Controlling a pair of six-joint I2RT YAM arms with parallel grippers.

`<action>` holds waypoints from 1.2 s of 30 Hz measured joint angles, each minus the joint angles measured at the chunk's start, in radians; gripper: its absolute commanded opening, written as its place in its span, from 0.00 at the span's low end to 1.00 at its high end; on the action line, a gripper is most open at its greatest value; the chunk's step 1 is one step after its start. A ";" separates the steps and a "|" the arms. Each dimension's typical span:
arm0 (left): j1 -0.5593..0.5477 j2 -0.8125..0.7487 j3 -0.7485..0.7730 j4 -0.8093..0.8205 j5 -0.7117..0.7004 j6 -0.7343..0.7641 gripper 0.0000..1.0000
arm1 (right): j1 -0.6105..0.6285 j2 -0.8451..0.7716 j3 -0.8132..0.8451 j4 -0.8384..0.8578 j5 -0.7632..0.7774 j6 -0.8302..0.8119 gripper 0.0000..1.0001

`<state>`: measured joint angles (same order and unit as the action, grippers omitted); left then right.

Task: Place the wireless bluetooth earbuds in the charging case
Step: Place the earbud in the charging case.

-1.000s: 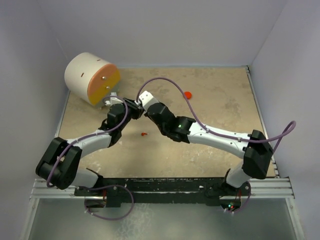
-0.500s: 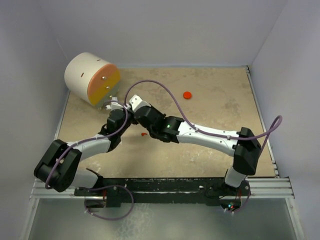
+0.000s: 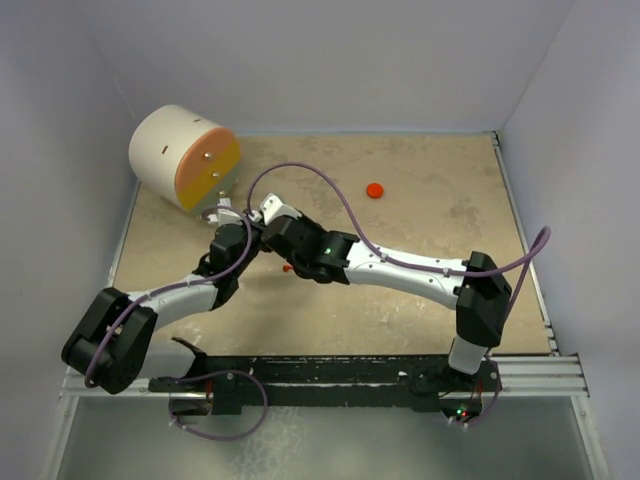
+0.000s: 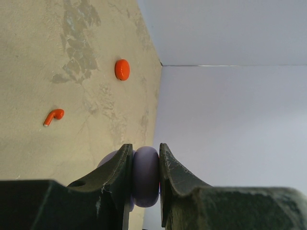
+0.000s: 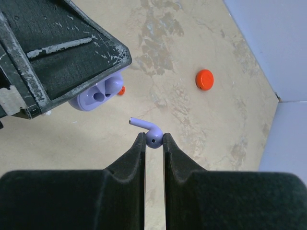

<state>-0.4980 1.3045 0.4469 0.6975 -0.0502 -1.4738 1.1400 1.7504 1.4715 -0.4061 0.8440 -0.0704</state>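
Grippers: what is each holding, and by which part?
Left gripper is shut on the lavender case, clamping its two opposite sides. Right gripper pinches a lavender earbud by its rounded head, stem sticking out free.

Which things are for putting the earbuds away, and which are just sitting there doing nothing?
For the job:
lavender earbud, pinched in the right jaws
lavender case, held in the left jaws
red earbud, lying loose
red round case, probably for the red earbud

Just lying about:
big cream and orange drum
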 measured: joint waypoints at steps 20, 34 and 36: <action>0.000 0.003 -0.004 0.034 0.047 -0.009 0.00 | 0.005 -0.354 -0.320 0.408 -0.064 -0.295 0.00; 0.000 0.013 -0.003 0.026 0.089 -0.055 0.00 | -0.018 -0.388 -0.395 0.615 -0.159 -0.544 0.00; 0.000 0.013 -0.003 0.026 0.092 -0.061 0.00 | -0.026 -0.377 -0.395 0.623 -0.163 -0.569 0.00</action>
<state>-0.4980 1.3174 0.4435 0.7235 0.0414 -1.5345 1.1145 1.3739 1.0767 0.2173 0.6807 -0.6392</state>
